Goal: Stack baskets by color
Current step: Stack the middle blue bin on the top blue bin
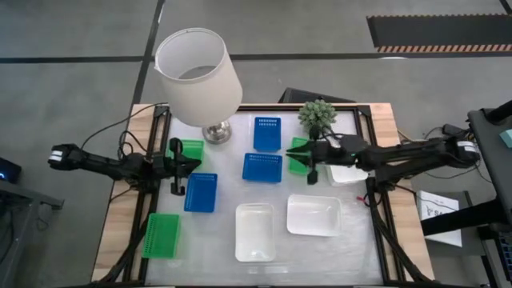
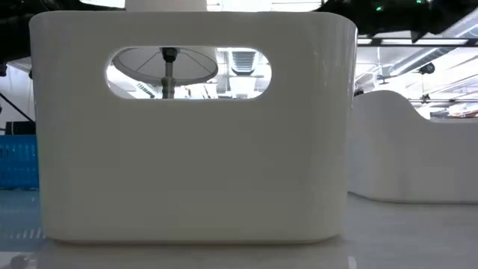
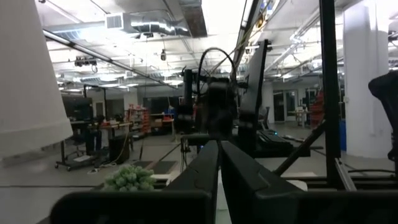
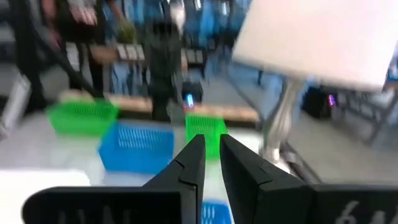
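While the green basket (image 1: 298, 150) by the potted plant (image 1: 318, 114) is not yet taken by the right gripper (image 1: 313, 162), its fingers are seen drawn narrow, with nothing between them, and the basket itself is partly hidden under the arm. The step is judged to be the moving of the empty right gripper toward the blue baskets. The green basket should later be lifted level and high enough that the blue basket (image 1: 262, 167) just beside it is cleared. It should then be squared with its partner before being lowered, so that it nests rather than rides on a rim.

Two partners are offered. One green basket (image 1: 192, 149) lies by the lamp (image 1: 198, 70), but the left gripper (image 1: 182, 166), closed on nothing, is parked over its edge, and the lamp foot stands close. That place is crowded. The other green one (image 1: 161, 235) at the front left corner lies open and would be reached more easily, though a blue basket (image 1: 201, 192) is passed on the way.

A third blue basket (image 1: 267, 134) sits behind the middle one. Two white baskets (image 1: 255, 232) (image 1: 314, 214) lie at the front, and a third (image 1: 349, 174) is half covered by the right arm. No colour is yet stacked.
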`<state>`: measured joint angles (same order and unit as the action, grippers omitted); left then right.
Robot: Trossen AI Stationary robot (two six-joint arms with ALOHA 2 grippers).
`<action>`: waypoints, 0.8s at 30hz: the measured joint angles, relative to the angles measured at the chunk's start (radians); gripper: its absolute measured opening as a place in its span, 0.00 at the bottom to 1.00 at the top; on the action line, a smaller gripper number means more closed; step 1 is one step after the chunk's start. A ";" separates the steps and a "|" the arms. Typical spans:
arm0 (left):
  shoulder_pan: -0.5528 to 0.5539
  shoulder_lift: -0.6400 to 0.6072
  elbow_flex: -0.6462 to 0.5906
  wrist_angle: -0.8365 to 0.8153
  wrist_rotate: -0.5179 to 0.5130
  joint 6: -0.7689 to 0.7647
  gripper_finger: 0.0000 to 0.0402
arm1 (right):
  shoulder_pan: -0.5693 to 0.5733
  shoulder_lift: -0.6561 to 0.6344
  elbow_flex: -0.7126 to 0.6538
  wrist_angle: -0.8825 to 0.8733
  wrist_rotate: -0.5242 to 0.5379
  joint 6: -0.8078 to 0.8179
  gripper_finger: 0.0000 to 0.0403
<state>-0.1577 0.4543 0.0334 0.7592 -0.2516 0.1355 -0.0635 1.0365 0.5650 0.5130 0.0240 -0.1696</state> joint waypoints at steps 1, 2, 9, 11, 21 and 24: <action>0.000 -0.001 0.000 0.003 0.000 0.000 0.00 | 0.007 0.024 0.025 -0.035 0.013 0.000 0.11; 0.000 -0.001 0.000 0.007 0.000 -0.001 0.00 | 0.014 0.048 0.048 -0.084 0.024 0.000 0.11; 0.000 0.002 0.000 0.009 0.008 -0.002 0.00 | 0.051 0.176 0.239 -0.375 0.091 0.002 0.11; 0.000 0.012 0.000 0.010 0.012 -0.002 0.00 | 0.051 0.211 0.295 -0.495 0.092 0.002 0.11; 0.000 0.027 0.000 0.026 0.008 0.002 0.00 | 0.050 0.365 0.595 -0.942 0.081 -0.005 0.13; 0.000 0.030 0.000 0.027 0.008 0.002 0.00 | 0.050 0.412 0.663 -1.039 0.073 -0.006 0.19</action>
<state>-0.1574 0.4839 0.0332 0.7858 -0.2433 0.1371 -0.0132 1.4486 1.2281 -0.5258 0.0971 -0.1753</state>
